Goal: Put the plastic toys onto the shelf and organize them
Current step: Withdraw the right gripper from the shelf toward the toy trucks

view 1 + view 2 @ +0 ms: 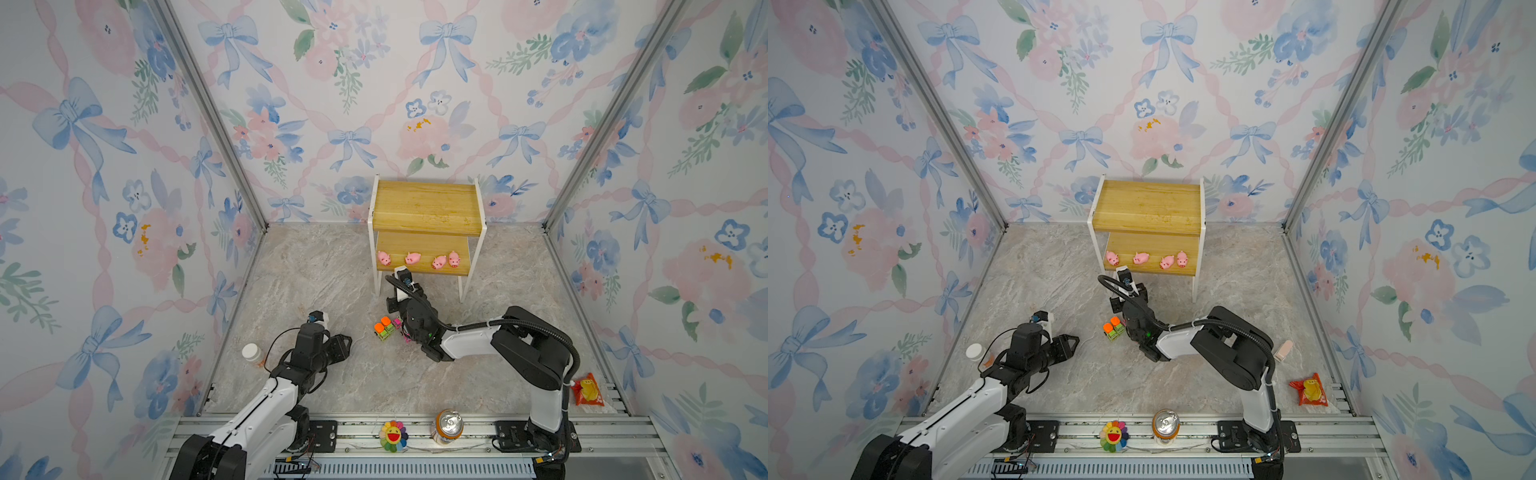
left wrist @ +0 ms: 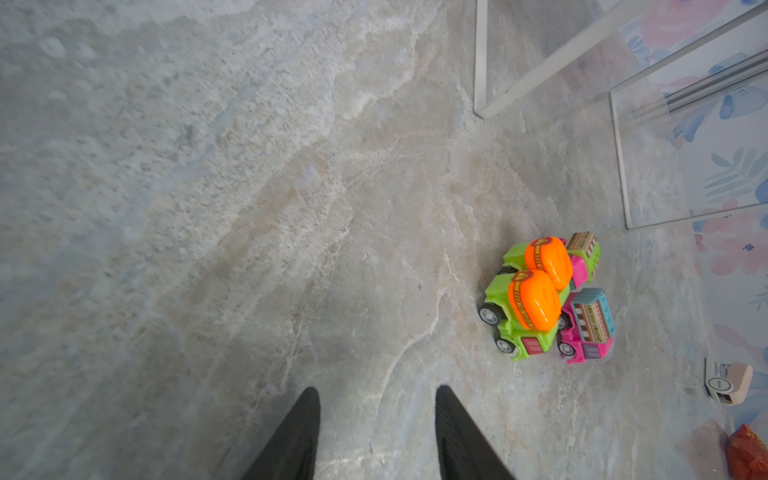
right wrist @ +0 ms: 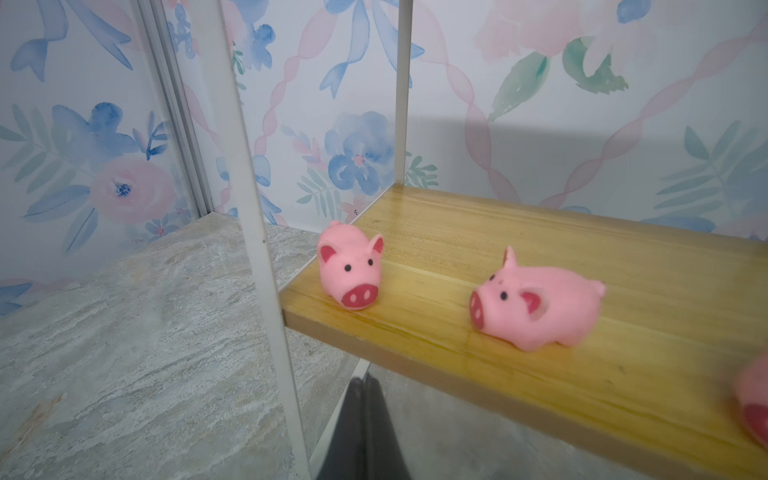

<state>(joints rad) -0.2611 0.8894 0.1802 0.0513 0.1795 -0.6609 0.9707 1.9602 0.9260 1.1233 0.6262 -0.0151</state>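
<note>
Sorting by type looks like the plan: four pink pigs point(image 1: 413, 258) sit in a row on the lower board point(image 3: 540, 249) of the shelf point(image 1: 428, 226), close to its front edge. Two are spaced out and the last two are nearly touching. The top board point(image 1: 428, 199) is bare, likely kept for the vehicles. Two green trucks point(image 2: 524, 307) with orange tops and two pink trucks point(image 2: 590, 328) with striped tops are not yet shelved. They stand upright on their wheels on the worktop point(image 2: 208, 208), packed tight and touching each other. The right end effector point(image 3: 365, 380) has its jaws pressed together with nothing between them. Its tips sit low, just under and in front of the lower board's edge and right beside the shelf's front leg point(image 3: 266, 249), with the nearest pig just ahead of and above them. Closed and empty this close to the row, it is probably done with the pigs, or set to nudge one straight. The left end effector point(image 2: 378, 390) has its jaws roughly half apart, holding and touching nothing, and hovers over bare worktop. The truck cluster is near, ahead of its tips and off to the side, and that gap looks wide enough for one truck body. The tight packing leaves little room for a finger, so a grasp may shove a neighbour.
</note>
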